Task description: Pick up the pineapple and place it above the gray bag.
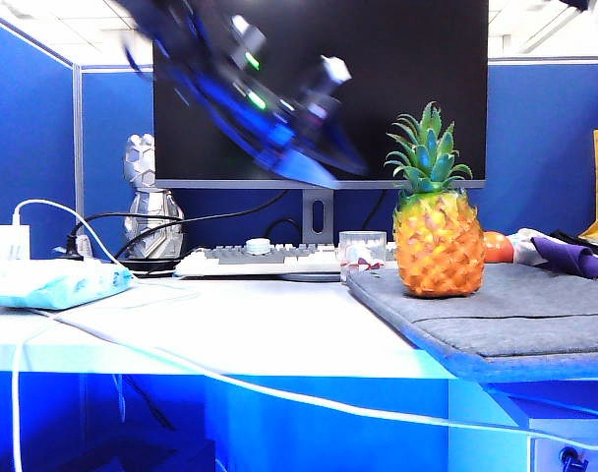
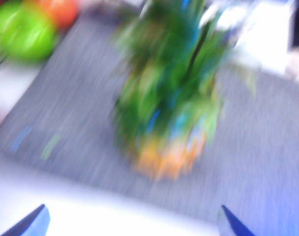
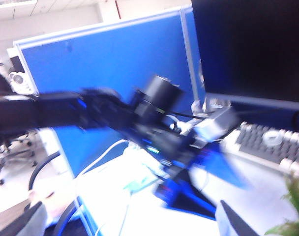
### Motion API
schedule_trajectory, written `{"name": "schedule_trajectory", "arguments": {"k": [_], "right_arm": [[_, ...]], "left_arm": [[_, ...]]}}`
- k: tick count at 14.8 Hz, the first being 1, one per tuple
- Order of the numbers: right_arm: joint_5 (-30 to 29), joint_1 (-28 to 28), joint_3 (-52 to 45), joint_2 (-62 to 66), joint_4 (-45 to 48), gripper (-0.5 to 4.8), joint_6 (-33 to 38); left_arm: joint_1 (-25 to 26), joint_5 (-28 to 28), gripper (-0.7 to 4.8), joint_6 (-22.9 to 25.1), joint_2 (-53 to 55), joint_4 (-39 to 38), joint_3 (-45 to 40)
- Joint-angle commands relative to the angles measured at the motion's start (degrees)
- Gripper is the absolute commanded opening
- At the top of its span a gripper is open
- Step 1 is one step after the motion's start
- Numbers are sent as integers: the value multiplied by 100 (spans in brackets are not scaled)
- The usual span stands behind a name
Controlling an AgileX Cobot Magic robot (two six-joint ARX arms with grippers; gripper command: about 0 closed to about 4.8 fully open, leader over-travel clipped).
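The pineapple point(image 1: 438, 241) stands upright on the gray bag point(image 1: 515, 315) at the right of the table, orange-yellow with a green crown. My left gripper point(image 1: 324, 157) is a blur in the air in front of the monitor, up and to the left of the pineapple. In the left wrist view the pineapple point(image 2: 169, 113) is blurred on the gray bag point(image 2: 80, 98), well ahead of the left gripper point(image 2: 132, 223), which is open and empty. The right gripper point(image 3: 127, 223) is open and holds nothing; pineapple leaves point(image 3: 292, 206) show at that view's edge.
A keyboard point(image 1: 260, 259), a glass cup point(image 1: 363, 246) and a monitor point(image 1: 378, 59) stand behind. A light blue packet point(image 1: 53, 282) lies at the left, with a white cable point(image 1: 181, 369) across the table front. A purple cloth point(image 1: 574, 258) and round fruits point(image 2: 21, 29) lie past the bag.
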Motion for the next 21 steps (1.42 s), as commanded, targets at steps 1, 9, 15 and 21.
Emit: {"name": "schedule_trajectory", "arguments": {"k": [1, 9, 15, 21], "right_arm": [[612, -101, 87, -251, 133, 479, 39], [584, -1576, 1392, -1582, -1635, 479, 243], [588, -1808, 1375, -3195, -3626, -1, -748], [1222, -1799, 780, -4046, -5136, -1, -1628]], "left_arm": [[155, -1228, 479, 393, -970, -1279, 24], [186, -2350, 171, -557, -3779, -2450, 24], [538, -2350, 52, -420, -5969, -3029, -828], [656, -3405, -3, -1333, -9567, 490, -6535]]}}
